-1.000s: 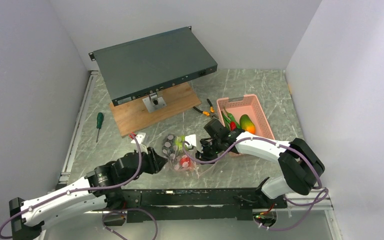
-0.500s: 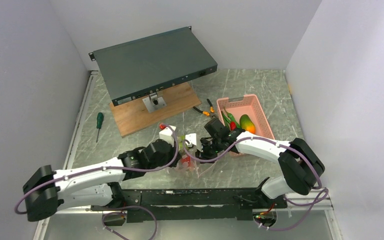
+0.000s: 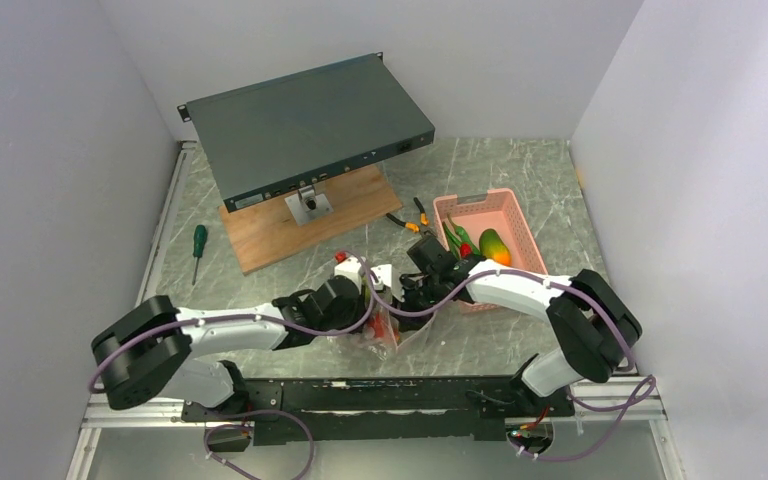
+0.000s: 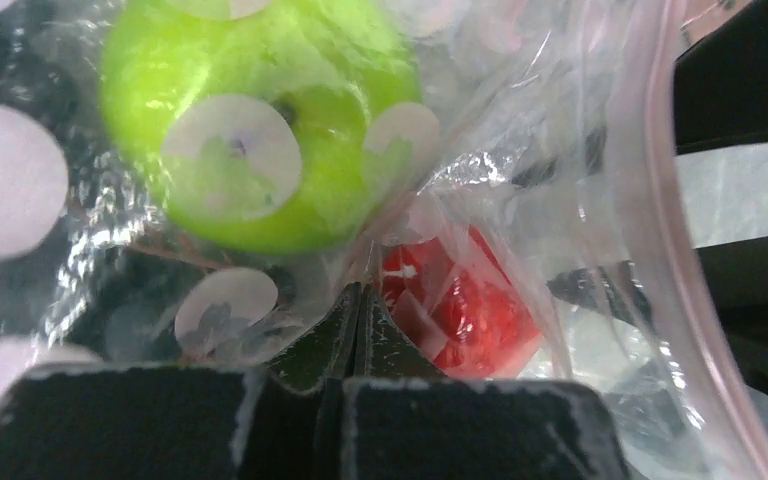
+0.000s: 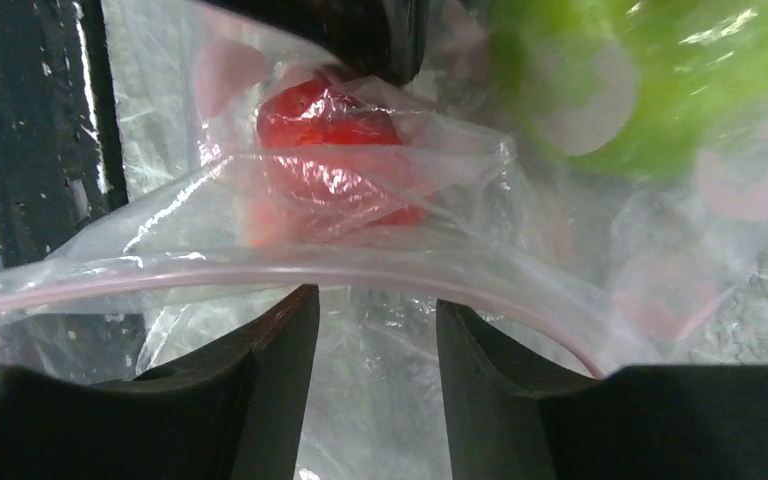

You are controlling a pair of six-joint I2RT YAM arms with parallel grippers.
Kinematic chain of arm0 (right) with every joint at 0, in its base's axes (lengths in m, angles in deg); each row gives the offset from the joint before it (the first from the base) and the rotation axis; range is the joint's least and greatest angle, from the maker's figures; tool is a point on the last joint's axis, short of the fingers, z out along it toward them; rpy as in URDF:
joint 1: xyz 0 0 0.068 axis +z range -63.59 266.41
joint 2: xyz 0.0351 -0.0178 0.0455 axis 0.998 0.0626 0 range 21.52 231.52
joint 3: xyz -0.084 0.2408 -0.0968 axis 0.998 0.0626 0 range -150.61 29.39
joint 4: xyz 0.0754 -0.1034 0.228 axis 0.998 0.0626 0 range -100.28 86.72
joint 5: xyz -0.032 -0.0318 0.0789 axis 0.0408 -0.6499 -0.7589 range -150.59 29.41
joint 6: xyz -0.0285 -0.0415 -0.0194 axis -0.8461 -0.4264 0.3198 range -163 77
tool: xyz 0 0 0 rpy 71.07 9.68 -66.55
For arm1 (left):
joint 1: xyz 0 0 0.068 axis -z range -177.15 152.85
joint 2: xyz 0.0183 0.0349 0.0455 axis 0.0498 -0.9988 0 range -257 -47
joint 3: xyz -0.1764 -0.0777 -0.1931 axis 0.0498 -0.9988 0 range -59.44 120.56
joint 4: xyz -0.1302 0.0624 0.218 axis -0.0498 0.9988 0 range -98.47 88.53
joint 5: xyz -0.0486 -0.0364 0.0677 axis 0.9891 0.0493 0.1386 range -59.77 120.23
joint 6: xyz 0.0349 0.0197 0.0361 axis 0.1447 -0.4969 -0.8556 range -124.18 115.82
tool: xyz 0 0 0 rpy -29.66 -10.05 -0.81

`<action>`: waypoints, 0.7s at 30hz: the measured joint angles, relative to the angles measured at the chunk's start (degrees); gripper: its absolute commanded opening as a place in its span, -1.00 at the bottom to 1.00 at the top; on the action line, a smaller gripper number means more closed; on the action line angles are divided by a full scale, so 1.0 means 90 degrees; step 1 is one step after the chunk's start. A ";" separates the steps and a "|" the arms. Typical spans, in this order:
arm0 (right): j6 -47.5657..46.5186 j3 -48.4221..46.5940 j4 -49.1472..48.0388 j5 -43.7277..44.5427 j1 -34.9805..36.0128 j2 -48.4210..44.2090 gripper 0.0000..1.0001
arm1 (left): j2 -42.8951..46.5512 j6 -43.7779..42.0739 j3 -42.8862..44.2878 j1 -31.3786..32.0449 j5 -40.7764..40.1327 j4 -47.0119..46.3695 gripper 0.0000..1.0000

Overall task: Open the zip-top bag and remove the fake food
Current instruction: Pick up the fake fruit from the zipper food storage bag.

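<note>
The left tool (image 4: pixel 356 310), newly arrived, is pinching the bag (image 4: pixel 560 150) film by the red piece (image 4: pixel 460 300); the right tool (image 5: pixel 373 340) is spreading at the zip rim (image 5: pixel 260 272), likely regripping.

Bag (image 3: pixel 385 330): is lying on the table (image 3: pixel 500 165) at the near middle, in front of the board.
Apple (image 4: pixel 260 120): is sitting inside the bag.
Small fruit piece (image 4: pixel 455 300): is lying inside the bag, just beside the apple.
Basket (image 3: pixel 516 218): is standing right of the bag, farther back.
Mango (image 3: pixel 494 247): is resting in the basket.
Pliers (image 3: pixel 408 220): are lying just left of the basket.
Board (image 3: pixel 260 240): is lying behind the bag, to its left.
Flat box (image 3: pixel 305 125): is standing on the board.
Screwdriver (image 3: pixel 198 243): is lying left of the board, apart from it.
</note>
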 measured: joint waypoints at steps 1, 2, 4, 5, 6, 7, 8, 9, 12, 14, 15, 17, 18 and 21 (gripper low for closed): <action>0.0034 -0.0015 0.0002 -0.0029 -0.0002 0.0002 0.03 | -0.0121 0.0015 -0.0046 0.0000 0.0083 -0.0160 -1.00; 0.0080 -0.0044 0.0005 -0.0056 -0.0005 0.0002 0.06 | -0.0253 0.0039 -0.0083 0.0002 0.0170 -0.0308 -1.00; 0.0148 -0.0087 0.0007 -0.0112 -0.0007 0.0002 0.14 | -0.0483 0.0102 -0.0121 0.0010 0.0304 -0.0544 -1.00; 0.0177 -0.0109 0.0019 -0.0160 -0.0010 0.0002 0.17 | -0.0576 0.0117 -0.0126 0.0017 0.0345 -0.0629 -1.00; 0.0209 -0.0136 0.0053 -0.0187 -0.0010 0.0002 0.18 | -0.0663 0.0129 -0.0129 0.0019 0.0372 -0.0714 -1.00; 0.0223 -0.0148 0.0087 -0.0199 -0.0012 0.0002 0.19 | -0.0738 0.0134 -0.0131 0.0019 0.0401 -0.0775 -1.00; 0.0245 -0.0155 0.0121 -0.0206 -0.0017 0.0005 0.21 | -0.0811 0.0148 -0.0131 0.0019 0.0432 -0.0840 -1.00; 0.0257 -0.0165 0.0175 -0.0219 -0.0022 0.0017 0.23 | -0.0850 0.0160 -0.0131 0.0024 0.0457 -0.0901 -1.00; 0.0267 -0.0219 0.0347 -0.0296 -0.0029 0.0066 0.32 | -0.0950 0.0228 -0.0131 0.0024 0.0508 -0.1093 -1.00; 0.0277 -0.0274 0.0471 -0.0345 -0.0032 0.0085 0.39 | -0.1003 0.0279 -0.0131 0.0027 0.0512 -0.1192 -1.00; 0.0287 -0.0311 0.0542 -0.0393 -0.0046 0.0083 0.42 | -0.1030 0.0304 -0.0131 0.0029 0.0512 -0.1241 -1.00; 0.0304 -0.0381 0.0614 -0.0539 -0.0090 0.0083 0.49 | -0.1064 0.0396 -0.0155 0.0046 0.0512 -0.1348 -1.00; 0.0306 -0.0410 0.0624 -0.0602 -0.0102 0.0075 0.51 | -0.1071 0.0447 -0.0180 0.0061 0.0510 -0.1413 -1.00; 0.0311 -0.0498 0.0670 -0.0845 -0.0119 0.0061 0.52 | -0.1071 0.0559 -0.0255 0.0092 0.0503 -0.1554 -1.00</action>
